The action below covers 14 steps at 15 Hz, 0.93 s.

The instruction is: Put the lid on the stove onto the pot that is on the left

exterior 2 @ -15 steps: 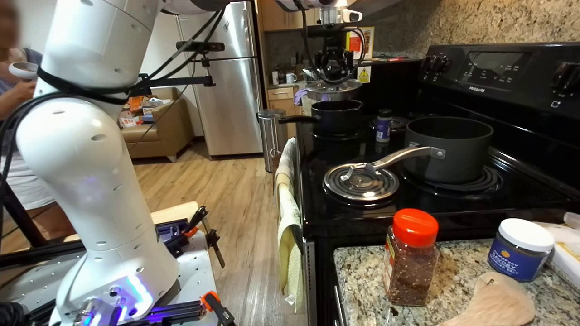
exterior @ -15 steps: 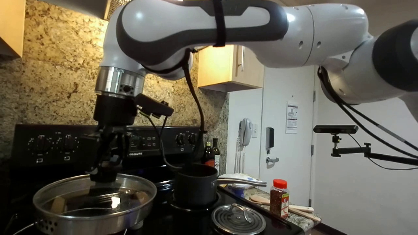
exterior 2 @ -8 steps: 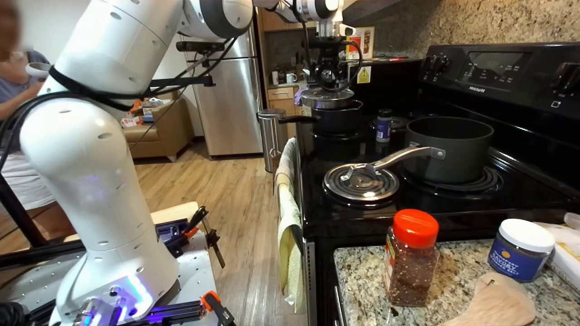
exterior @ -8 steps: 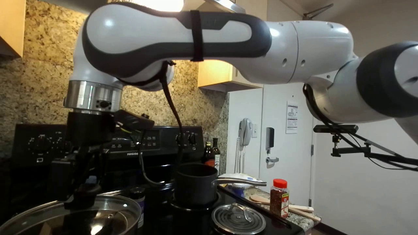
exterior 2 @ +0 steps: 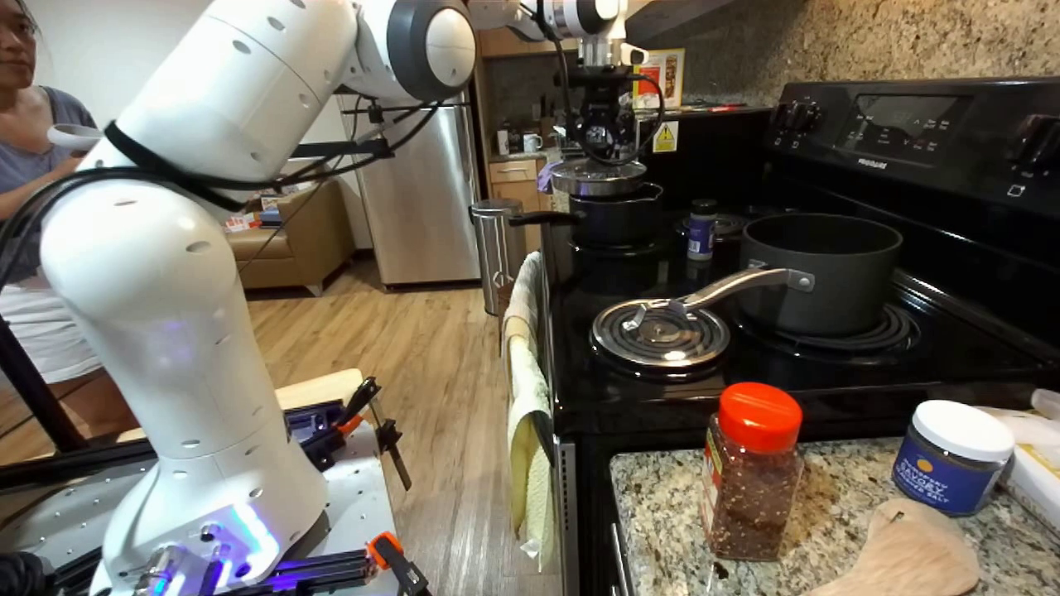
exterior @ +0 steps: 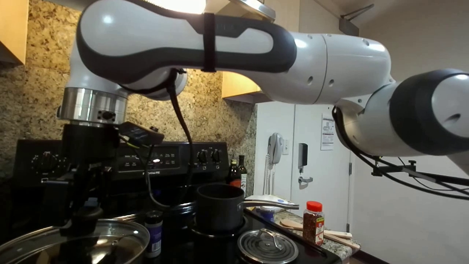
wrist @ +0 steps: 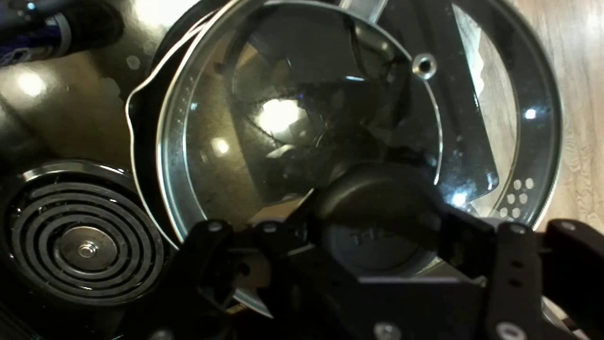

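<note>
Apparent placing of the lid (wrist: 349, 113): jaws grip its knob (wrist: 377, 208) above the pot (wrist: 145, 141), exposed at left in the wrist view; leftward centring seems due before release.

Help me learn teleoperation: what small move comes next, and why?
I'd probably nudge the lid toward the control panel before the gripper releases the lid's knob: in an exterior view the lid looks offset from the pot, whose spout shows uncovered.
</note>
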Each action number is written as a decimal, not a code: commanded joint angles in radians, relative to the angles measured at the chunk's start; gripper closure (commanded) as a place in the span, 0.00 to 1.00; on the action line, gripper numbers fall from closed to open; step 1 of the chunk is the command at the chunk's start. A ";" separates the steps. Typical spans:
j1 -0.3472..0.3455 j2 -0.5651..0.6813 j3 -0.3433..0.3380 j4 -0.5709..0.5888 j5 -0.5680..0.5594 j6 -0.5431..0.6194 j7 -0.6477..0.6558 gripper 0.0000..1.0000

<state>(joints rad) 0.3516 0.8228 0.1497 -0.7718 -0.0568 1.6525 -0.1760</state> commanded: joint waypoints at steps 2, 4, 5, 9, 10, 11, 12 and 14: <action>0.019 0.062 -0.033 0.111 -0.050 -0.041 -0.034 0.76; 0.020 0.077 -0.048 0.122 -0.063 -0.032 -0.033 0.76; 0.018 0.084 -0.051 0.128 -0.065 -0.029 -0.035 0.76; 0.019 0.098 -0.063 0.150 -0.063 -0.014 -0.039 0.76; 0.019 0.101 -0.065 0.154 -0.063 -0.012 -0.036 0.76; 0.020 0.101 -0.067 0.155 -0.064 -0.008 -0.038 0.76; 0.020 0.102 -0.069 0.157 -0.062 -0.004 -0.041 0.76; 0.022 0.105 -0.072 0.160 -0.060 0.002 -0.044 0.76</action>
<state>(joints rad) 0.3624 0.8979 0.0868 -0.6809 -0.0948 1.6544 -0.1907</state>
